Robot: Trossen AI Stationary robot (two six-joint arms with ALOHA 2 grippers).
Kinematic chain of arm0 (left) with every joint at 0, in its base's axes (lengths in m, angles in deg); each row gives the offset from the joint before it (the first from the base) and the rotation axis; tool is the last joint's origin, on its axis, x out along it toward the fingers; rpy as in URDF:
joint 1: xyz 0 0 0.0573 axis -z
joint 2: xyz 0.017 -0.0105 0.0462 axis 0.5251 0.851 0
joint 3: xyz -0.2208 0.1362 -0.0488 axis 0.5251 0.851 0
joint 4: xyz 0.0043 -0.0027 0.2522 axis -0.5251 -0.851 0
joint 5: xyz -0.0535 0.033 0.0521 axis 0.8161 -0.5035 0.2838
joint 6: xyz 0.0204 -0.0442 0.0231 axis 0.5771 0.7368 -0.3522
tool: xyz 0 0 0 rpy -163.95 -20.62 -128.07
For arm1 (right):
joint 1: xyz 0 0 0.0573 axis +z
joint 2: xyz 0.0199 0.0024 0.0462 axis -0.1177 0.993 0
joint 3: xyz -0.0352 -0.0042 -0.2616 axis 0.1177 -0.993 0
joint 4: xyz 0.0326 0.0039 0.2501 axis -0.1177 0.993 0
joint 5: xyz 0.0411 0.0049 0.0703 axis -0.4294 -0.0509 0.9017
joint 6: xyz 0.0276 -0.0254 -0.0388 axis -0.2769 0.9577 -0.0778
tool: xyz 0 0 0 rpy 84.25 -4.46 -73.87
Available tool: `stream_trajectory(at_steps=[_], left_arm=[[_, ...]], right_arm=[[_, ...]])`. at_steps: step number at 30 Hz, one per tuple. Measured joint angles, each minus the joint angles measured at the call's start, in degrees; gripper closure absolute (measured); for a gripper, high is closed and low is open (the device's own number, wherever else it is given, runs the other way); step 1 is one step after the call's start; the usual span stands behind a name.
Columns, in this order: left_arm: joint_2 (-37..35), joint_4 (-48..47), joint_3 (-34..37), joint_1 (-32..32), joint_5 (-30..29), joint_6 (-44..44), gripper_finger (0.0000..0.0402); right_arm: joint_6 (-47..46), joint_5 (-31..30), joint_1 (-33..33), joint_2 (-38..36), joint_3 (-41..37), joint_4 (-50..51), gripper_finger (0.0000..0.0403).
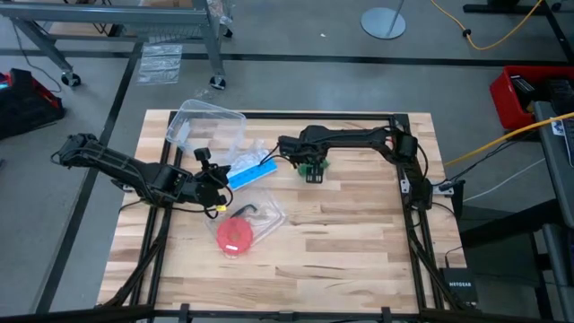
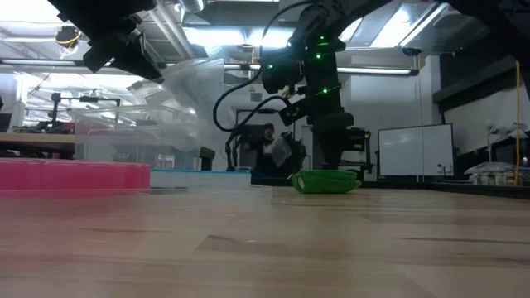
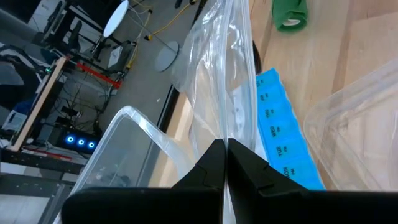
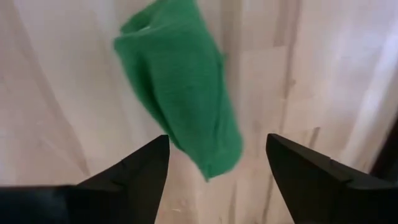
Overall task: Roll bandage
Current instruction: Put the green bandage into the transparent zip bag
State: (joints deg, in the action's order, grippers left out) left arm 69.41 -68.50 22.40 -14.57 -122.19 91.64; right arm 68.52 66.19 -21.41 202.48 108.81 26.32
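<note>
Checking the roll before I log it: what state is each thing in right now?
bandage: rolled into a small bundle, lying loose on the table.
right tool: open, above the bandage, holding nothing.
left tool: shut on the clear plastic bag.
pill box: lying flat, closed.
clear container: open, no lid on it.
red disc: flat on the table, inside clear plastic.

Around my light butcher-block wooden table (image 1: 359, 251) lies a grey concrete floor (image 1: 296, 36). At eleven o'clock stands a grey metal frame rack (image 1: 215, 40); toward one o'clock, a round white stand base (image 1: 384, 22). A red plastic crate (image 1: 525, 94) sits at three o'clock. Bright ceiling striplights (image 2: 364, 73) glow above a white board (image 2: 416, 151).
</note>
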Motion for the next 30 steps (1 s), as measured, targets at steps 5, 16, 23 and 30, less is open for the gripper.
stream_trajectory(at_steps=[5, 16, 23, 30], left_arm=[[0.0, 0.0, 0.0, 0.0, 0.02, 0.0, 0.0401], [0.0, 0.02, 0.0, 0.0, 0.92, -0.11, 0.0401], [0.0, 0.02, 0.0, 0.02, 0.92, 1.07, 0.0401], [0.0, 0.01, 0.0, 0.0, 0.9, 2.15, 0.0401]], right_arm=[[1.45, -0.17, 0.0, 0.0, -1.84, -2.06, 0.0129], [2.76, 0.58, -1.5, 0.0, -9.03, -9.83, 0.0129], [0.97, 6.9, -1.1, -0.15, -11.26, -10.74, 0.0167], [-7.99, 10.25, 1.85, -0.31, -11.26, -9.02, 0.0299]])
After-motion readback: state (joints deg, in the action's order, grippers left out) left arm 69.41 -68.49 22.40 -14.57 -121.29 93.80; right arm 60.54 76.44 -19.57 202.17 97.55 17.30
